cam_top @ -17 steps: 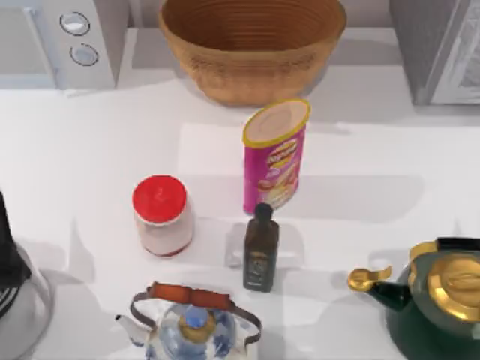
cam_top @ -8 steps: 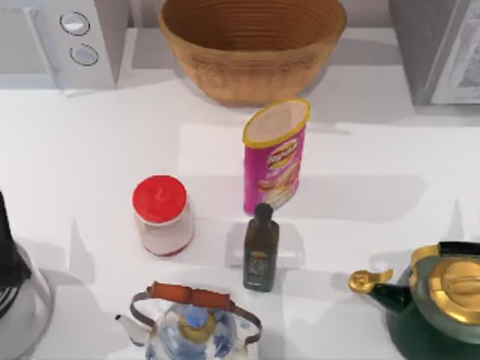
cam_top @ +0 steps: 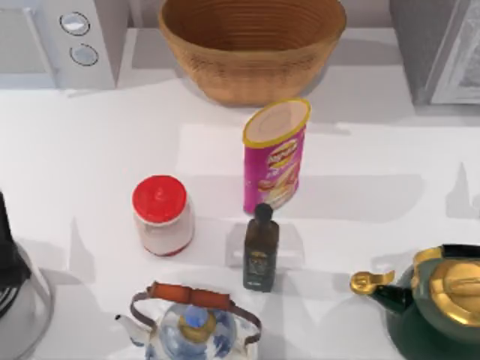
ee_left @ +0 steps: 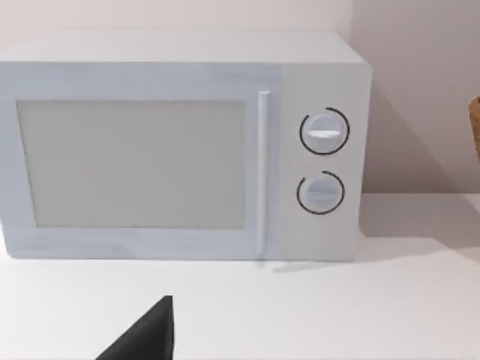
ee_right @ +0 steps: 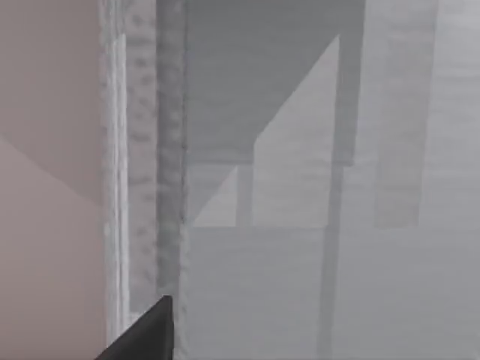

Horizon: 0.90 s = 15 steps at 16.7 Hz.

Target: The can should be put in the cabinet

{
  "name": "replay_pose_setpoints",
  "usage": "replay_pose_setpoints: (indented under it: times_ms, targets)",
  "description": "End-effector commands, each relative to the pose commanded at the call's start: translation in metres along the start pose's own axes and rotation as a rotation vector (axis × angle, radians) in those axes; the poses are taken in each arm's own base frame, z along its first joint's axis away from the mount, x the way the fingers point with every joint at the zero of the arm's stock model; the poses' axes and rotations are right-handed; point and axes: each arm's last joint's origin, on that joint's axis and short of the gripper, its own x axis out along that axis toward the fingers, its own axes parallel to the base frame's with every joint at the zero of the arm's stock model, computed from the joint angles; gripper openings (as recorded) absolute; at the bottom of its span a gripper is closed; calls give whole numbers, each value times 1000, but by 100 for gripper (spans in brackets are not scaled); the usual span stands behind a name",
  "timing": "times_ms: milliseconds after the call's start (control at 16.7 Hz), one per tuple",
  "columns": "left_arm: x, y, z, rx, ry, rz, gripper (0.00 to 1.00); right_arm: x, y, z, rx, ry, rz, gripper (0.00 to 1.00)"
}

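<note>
Can (cam_top: 275, 154) upright mid-table, nothing gripping it; small dark bottle (cam_top: 260, 248) just in front, red-lidded jar (cam_top: 161, 215) to left, wicker basket (cam_top: 251, 43) behind. Cabinet (cam_top: 439, 49) at far right corner, well apart from can. Microwave (ee_left: 184, 146) with 2 knobs at far left. 2 kettles along near edge. Left gripper, right gripper: jaw state cannot tell.

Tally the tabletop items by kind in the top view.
Chips can: 1
Red-lidded jar: 1
Dark bottle: 1
Kettles, blue-and-white and green-and-gold: 2
Wicker basket: 1
Microwave: 1
Cabinet: 1
Total: 8
</note>
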Motion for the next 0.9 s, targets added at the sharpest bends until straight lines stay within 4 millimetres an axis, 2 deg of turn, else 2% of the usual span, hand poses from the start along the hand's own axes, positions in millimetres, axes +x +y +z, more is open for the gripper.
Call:
replay_pose_setpoints:
  times_ms: [180, 420, 720, 900]
  targets:
    - [0, 0, 0, 0, 0, 0, 100, 22, -10, -21, -16, 44, -4, 100]
    - [0, 0, 0, 0, 0, 0, 100, 36, -25, -67, -25, 157, 3, 100]
    - [0, 0, 0, 0, 0, 0, 100, 23, -35, -127, -9, 338, 31, 100]
    - [0, 0, 0, 0, 0, 0, 100, 9, -36, -151, 11, 432, 51, 100]
